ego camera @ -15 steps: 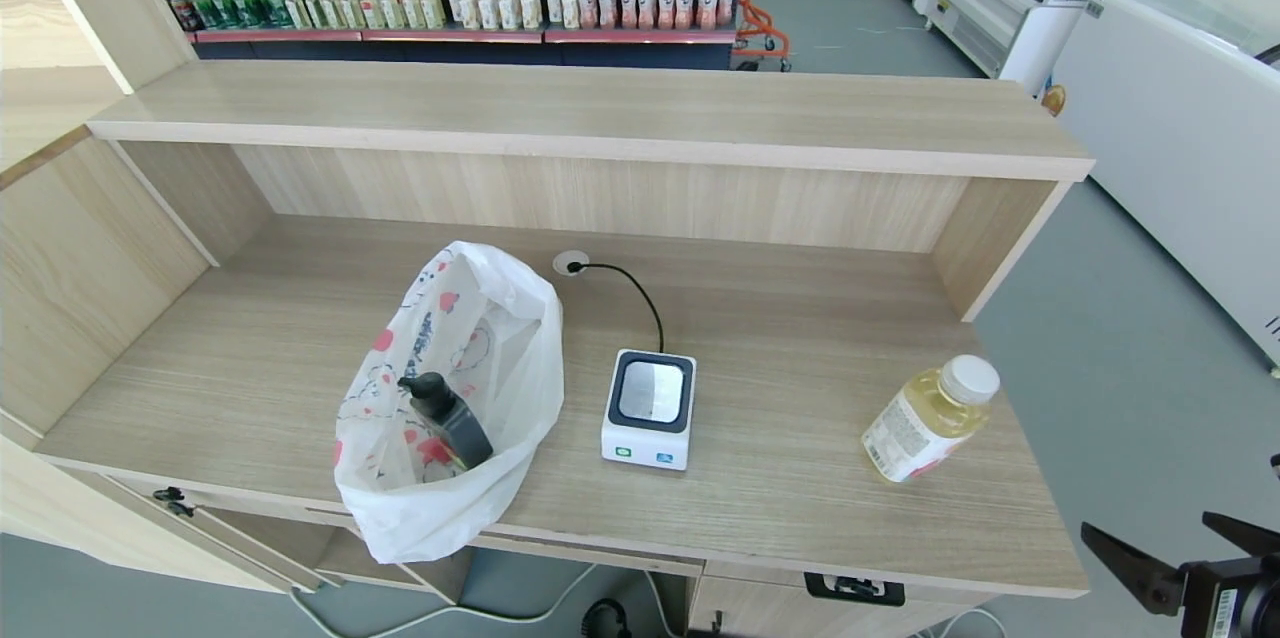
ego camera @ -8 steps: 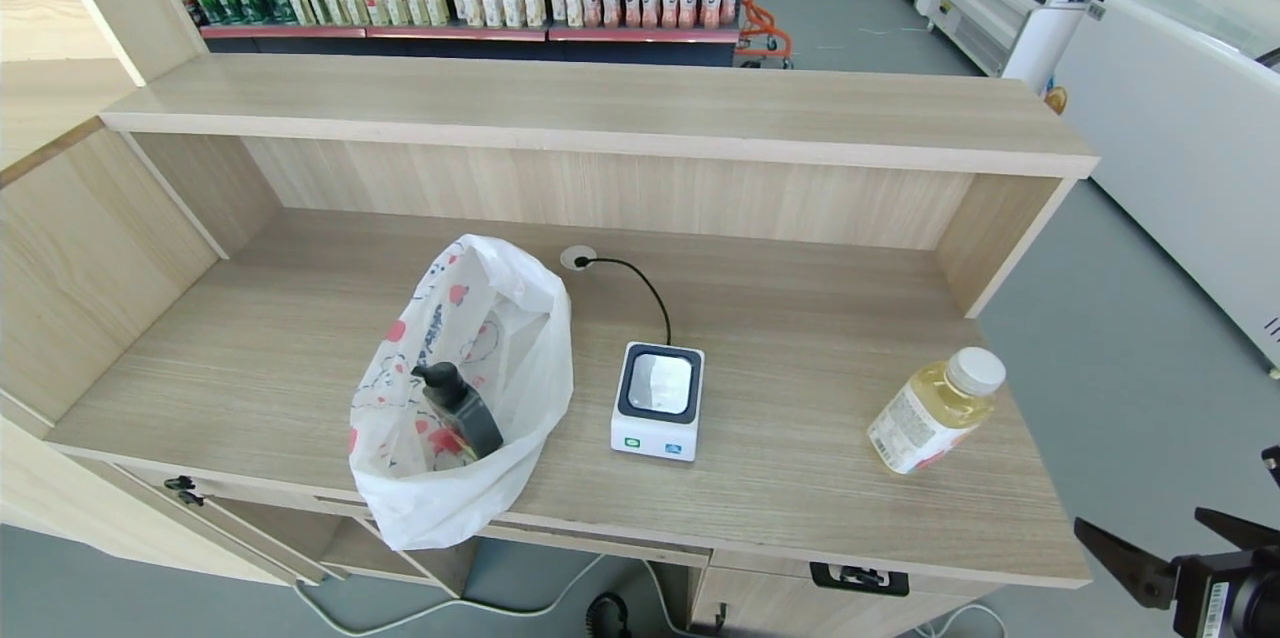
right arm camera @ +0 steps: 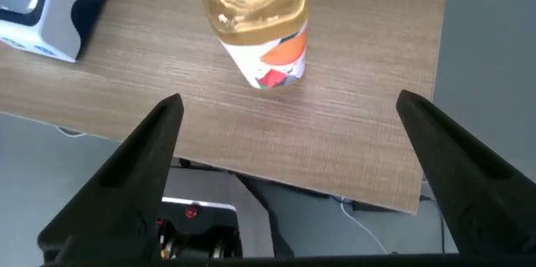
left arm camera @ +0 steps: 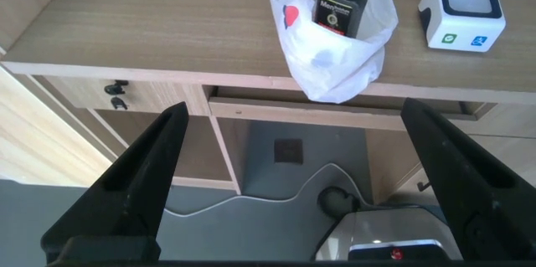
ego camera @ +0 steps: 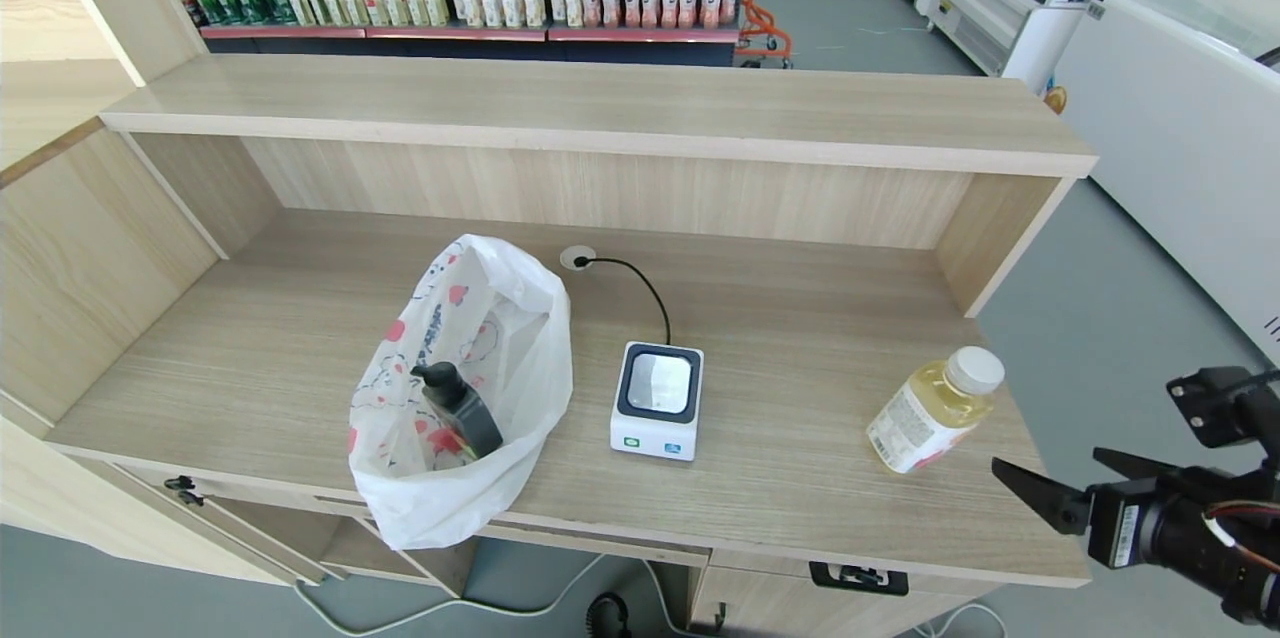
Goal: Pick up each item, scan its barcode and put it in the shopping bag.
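Head view shows a yellow drink bottle [ego camera: 935, 410] standing at the right end of the wooden counter [ego camera: 300, 338], near the edge. The white scanner [ego camera: 657, 400] sits in the middle. The shopping bag [ego camera: 500, 338] stands open to its left, with a dark pump bottle [ego camera: 462, 408] inside.

The right gripper [ego camera: 1045, 463] hangs at the lower right, close to the drink bottle but not touching it. Its fingers are wide apart.

Right wrist view looks down on the drink bottle's red and orange label.

Left wrist view shows the left gripper [left arm camera: 295, 110] up in front of the counter. Its fingers are wide apart and hold nothing. Past them are a drawer [left arm camera: 335, 116] and a white cable [left arm camera: 276, 196] on the floor.
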Motion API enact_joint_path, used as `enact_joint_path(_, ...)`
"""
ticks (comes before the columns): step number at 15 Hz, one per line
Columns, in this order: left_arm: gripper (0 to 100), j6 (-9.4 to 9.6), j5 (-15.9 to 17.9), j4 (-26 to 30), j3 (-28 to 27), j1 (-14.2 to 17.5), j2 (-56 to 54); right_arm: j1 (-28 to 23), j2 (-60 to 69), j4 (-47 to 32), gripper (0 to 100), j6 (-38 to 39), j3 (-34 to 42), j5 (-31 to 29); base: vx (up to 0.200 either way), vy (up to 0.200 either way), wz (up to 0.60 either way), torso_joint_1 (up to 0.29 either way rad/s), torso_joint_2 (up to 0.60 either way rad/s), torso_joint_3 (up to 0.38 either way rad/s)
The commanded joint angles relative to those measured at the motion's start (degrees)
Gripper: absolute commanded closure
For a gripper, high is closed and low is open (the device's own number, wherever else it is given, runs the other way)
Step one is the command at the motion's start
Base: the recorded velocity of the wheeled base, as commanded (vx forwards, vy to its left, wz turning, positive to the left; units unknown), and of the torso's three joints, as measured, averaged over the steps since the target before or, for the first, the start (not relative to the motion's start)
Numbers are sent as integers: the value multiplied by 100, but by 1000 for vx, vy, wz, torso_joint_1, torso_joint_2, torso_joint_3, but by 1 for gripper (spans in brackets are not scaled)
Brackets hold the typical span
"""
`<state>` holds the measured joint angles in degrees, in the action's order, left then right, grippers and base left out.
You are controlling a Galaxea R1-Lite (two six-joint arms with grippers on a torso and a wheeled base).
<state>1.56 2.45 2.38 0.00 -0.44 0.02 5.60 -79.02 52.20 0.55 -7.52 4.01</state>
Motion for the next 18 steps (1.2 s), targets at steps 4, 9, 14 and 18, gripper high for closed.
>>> enact_joint_path(4, 0, 2, 1, 0, 0, 0, -2, 47, -1995, 2049, 0, -547, -144, 47, 0, 0, 0, 0, 0, 0)
enact_joint_path(9, 0, 2, -8, 0, 0, 0, -2, 302, -2364, 2180, 0, -547, -223, 47, 0, 0, 0, 0, 0, 0)
enact_joint_path(14, 0, 2, 1, 0, 0, 0, -2, 451, -2821, 2602, 0, -512, -276, 56, 0, 0, 0, 0, 0, 0)
enact_joint_path(18, 0, -7, 1, 0, 0, 0, -2, 522, -3374, 3130, 0, -529, -496, 56, 0, 0, 0, 0, 0, 0)
